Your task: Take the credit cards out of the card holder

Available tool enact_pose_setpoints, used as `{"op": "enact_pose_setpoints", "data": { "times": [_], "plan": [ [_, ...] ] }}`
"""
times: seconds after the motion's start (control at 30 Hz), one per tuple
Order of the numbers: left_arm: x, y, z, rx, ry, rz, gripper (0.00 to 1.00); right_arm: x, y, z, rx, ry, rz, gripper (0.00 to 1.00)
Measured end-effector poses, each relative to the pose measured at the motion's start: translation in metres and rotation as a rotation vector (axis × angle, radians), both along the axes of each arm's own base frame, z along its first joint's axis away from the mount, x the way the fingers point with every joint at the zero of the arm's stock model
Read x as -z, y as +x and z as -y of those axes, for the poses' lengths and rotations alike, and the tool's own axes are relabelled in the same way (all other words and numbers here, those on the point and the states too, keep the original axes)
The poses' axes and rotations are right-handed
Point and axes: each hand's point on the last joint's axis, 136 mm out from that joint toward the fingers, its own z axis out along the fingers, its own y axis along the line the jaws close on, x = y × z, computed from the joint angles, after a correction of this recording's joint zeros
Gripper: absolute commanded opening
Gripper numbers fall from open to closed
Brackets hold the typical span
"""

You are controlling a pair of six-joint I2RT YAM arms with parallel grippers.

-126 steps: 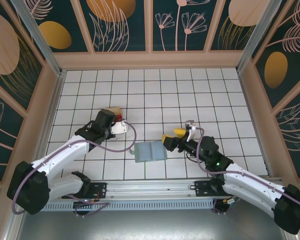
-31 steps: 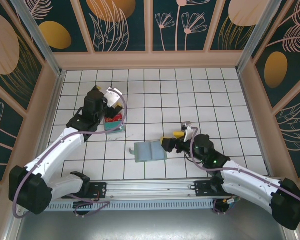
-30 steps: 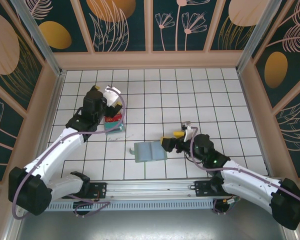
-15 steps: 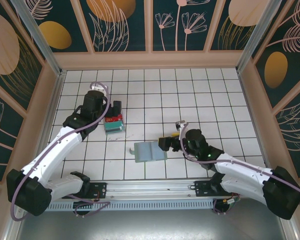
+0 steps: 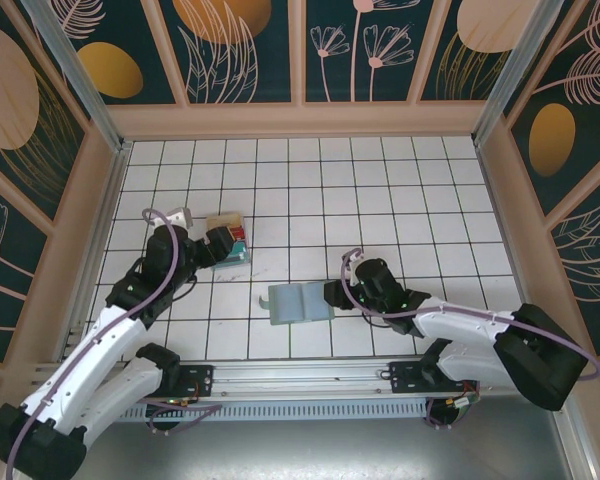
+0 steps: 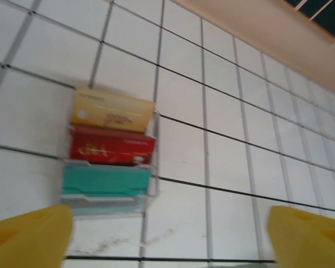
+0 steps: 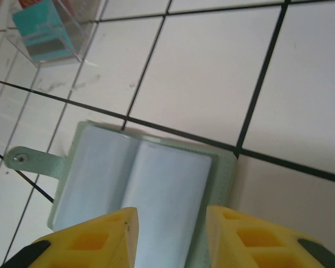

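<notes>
The right gripper (image 7: pixel 170 219) is hovering at the right edge of the open card holder (image 7: pixel 139 184), jaws narrowed but apart, pinching nothing. The wallet is lying flat, looking soft and light, likely sliding unless pinned. The stiff credit cards, upright in the clear card stand, are wanting an edge pinch. Farther off, the left gripper (image 6: pixel 167 223) is gaping empty over the clear card stand (image 6: pixel 109 151).

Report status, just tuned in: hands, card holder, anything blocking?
Left hand open near card rack. Right hand open, narrow, at open card holder's right leaf. Nothing blocking.
</notes>
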Motion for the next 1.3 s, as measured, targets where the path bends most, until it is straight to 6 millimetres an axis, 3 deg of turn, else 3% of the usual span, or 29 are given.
{"op": "enact_pose_setpoints", "data": {
  "times": [0.2,0.47,0.57,0.73,0.97,1.3],
  "plan": [
    [0.047,-0.019,0.025,0.047,-0.148,-0.12,0.59,0.0,-0.005,0.002,0.033,-0.002,-0.013,0.32],
    [0.068,-0.053,0.097,0.234,-0.189,-0.203,0.57,0.014,-0.017,0.009,0.054,-0.017,-0.054,0.31],
    [0.078,-0.067,0.117,0.274,-0.17,-0.232,0.5,0.018,-0.02,0.008,0.049,-0.027,-0.066,0.29],
    [0.1,-0.084,0.142,0.323,-0.135,-0.277,0.5,0.03,-0.026,0.007,0.031,-0.059,-0.092,0.26],
    [0.134,-0.091,0.147,0.303,-0.052,-0.351,0.51,0.034,-0.029,0.006,0.021,-0.074,-0.101,0.26],
    [0.13,-0.085,0.154,0.295,-0.092,-0.326,0.52,0.034,-0.03,0.005,0.017,-0.073,-0.101,0.24]
  ]
}}
